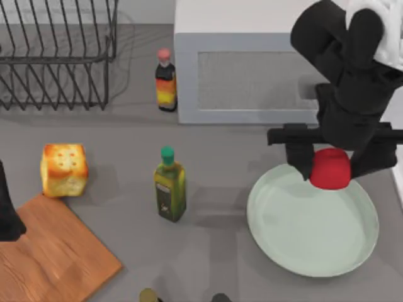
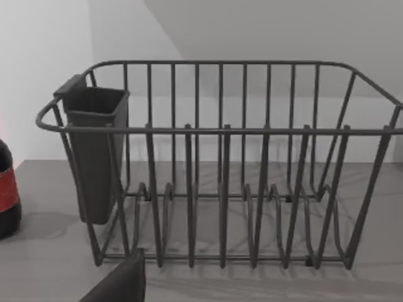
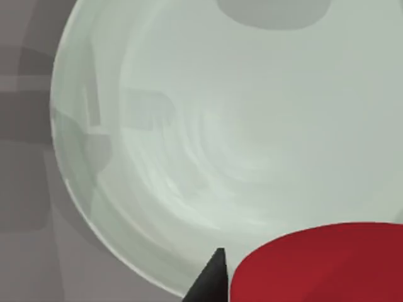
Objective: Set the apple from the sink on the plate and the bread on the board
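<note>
My right gripper (image 1: 332,168) is shut on the red apple (image 1: 330,168) and holds it over the far rim of the pale green plate (image 1: 296,239) at the right of the table. In the right wrist view the apple (image 3: 321,264) sits close under the camera, one dark fingertip (image 3: 211,280) beside it, with the plate (image 3: 220,126) spread below. The golden bread (image 1: 63,168) stands on the table at the left, just beyond the far corner of the wooden board (image 1: 50,258). My left arm (image 1: 7,214) is parked at the left edge over the board.
A green oil bottle (image 1: 169,184) stands mid-table between bread and plate. A sauce bottle (image 1: 165,80) stands beside a grey microwave (image 1: 245,69) at the back. A wire dish rack (image 1: 56,50) fills the back left; the left wrist view faces this rack (image 2: 220,170).
</note>
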`<state>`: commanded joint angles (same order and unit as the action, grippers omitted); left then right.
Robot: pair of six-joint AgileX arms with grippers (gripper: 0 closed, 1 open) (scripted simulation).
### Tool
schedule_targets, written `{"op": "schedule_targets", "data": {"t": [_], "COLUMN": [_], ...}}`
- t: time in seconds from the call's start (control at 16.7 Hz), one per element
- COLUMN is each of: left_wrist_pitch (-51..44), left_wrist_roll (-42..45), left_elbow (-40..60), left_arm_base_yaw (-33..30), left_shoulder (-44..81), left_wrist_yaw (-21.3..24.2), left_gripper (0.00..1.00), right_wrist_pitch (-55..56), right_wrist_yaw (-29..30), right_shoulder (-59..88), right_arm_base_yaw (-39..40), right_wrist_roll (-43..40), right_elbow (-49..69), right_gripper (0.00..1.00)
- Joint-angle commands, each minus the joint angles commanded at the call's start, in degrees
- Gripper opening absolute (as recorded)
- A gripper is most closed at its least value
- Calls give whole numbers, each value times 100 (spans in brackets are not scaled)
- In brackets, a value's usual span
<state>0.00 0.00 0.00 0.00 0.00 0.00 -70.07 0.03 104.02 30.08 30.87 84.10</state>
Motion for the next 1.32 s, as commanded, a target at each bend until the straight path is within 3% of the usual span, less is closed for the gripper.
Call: {"op": "schedule_targets", "data": {"t": [0.18,0.96,1.32], "left_wrist_pitch": [0,0,0], "left_wrist_roll": [0,0,0], "left_elbow": [0,0,0], "left_arm_base_yaw": [0,0,0], "left_shoulder": [0,0,0], "left_wrist_yaw": [0,0,0], "left_gripper": [100,100,100], "right_wrist_pitch": [0,0,0], "right_wrist_yaw": [0,0,0], "right_shoulder": [0,0,0], "right_arm_base_yaw": [0,0,0], "right_wrist_roll": [0,0,0], "right_elbow": [0,0,0], "right_gripper": [0,98,100]}}
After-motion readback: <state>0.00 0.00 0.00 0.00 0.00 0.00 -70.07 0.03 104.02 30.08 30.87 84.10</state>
